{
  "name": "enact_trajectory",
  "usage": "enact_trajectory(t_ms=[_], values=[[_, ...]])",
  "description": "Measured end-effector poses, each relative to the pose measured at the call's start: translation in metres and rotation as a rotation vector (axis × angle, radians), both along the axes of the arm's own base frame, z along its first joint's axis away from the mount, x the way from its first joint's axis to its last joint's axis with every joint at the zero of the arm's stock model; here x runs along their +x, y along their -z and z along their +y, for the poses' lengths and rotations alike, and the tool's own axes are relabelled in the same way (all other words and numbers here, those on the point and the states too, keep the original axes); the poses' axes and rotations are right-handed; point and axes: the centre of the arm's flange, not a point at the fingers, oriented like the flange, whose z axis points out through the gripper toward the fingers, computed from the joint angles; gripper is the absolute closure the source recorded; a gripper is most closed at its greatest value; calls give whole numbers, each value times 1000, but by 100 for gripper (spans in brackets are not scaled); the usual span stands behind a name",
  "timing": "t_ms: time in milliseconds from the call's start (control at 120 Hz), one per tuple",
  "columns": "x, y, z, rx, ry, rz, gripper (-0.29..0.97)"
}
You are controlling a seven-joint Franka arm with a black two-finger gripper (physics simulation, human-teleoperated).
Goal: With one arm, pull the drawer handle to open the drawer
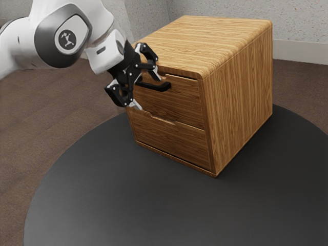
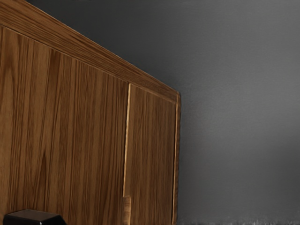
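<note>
Nearest in the exterior view lies the round black table [image 1: 128, 205], its front half bare. Further back on it stands a wooden cabinet [image 1: 241, 92], upright, its drawer face turned toward the exterior view's left.

We see two drawers in that face. The lower drawer [image 1: 174, 136] sits flush with the frame. The top drawer [image 1: 177, 100] also looks shut, or very nearly so, with its front about level with the one below. Its black handle [image 1: 159, 87] is a bar that stands out from the front, near the top edge.

Our claw [image 1: 145, 91] is at that handle. Its fingers are spread wide, one above the bar's near end and one below, so the bar passes between them. We cannot tell whether either finger touches it.

In the wrist view, the wood grain of the cabinet runs close under the hand, and a pale seam [image 2: 125, 140] divides two panels. A black shape [image 2: 30, 218] sits just under the hand; we cannot tell what it is.

The white arm [image 1: 56, 36] comes in from the exterior view's upper left. Beyond the table are a brown floor [image 1: 46, 107] and a grey wall [image 1: 302, 20].
</note>
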Motion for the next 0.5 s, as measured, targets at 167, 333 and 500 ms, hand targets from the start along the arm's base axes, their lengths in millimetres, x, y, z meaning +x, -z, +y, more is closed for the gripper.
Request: enact_trajectory(t_ms=[167, 333, 500], values=[[2, 0, 2, 14, 29, -15, 0], [2, 0, 5, 21, 49, -22, 0], [2, -1, 8, 24, 52, -26, 0]])
